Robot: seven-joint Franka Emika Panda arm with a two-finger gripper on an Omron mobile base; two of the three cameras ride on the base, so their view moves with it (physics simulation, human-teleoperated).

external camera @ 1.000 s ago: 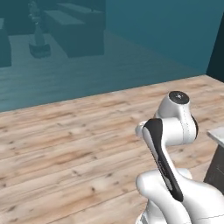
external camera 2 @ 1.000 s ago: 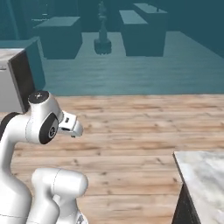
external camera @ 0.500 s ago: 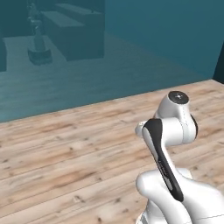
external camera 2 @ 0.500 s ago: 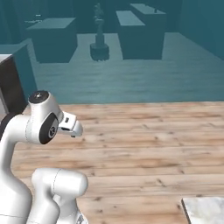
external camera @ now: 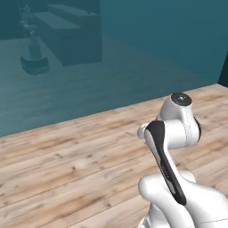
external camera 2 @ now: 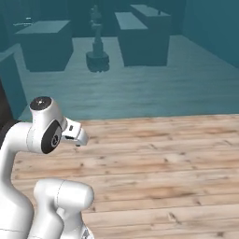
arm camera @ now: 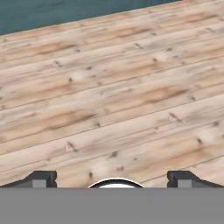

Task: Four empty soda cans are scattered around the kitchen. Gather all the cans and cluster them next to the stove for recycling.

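Arm [external camera: 171, 147] sits folded tight above the base, elbow up, wrist tucked in: reads as a travel pose, likely kept compact so nothing clips while the base drives. Gripper [arm camera: 112, 178] points down at the floor, its 2 dark fingertips [arm camera: 41, 178] spread wide apart with only planks between them, so released and carrying nothing. Probably in transit between cans or hunting for one.

None of the 4 soda cans can be made out from here, nor the stove; where they are cannot be told.

Floor [external camera: 67, 169] is light wood planks, knotty, bare ahead of the robot. Beyond it stands a glossy teal wall [external camera 2: 140, 88] with dim reflections of blocky furniture and a small robot-like shape [external camera 2: 97, 51]. A dark edge shows at far left of the right base view, too cropped to name.
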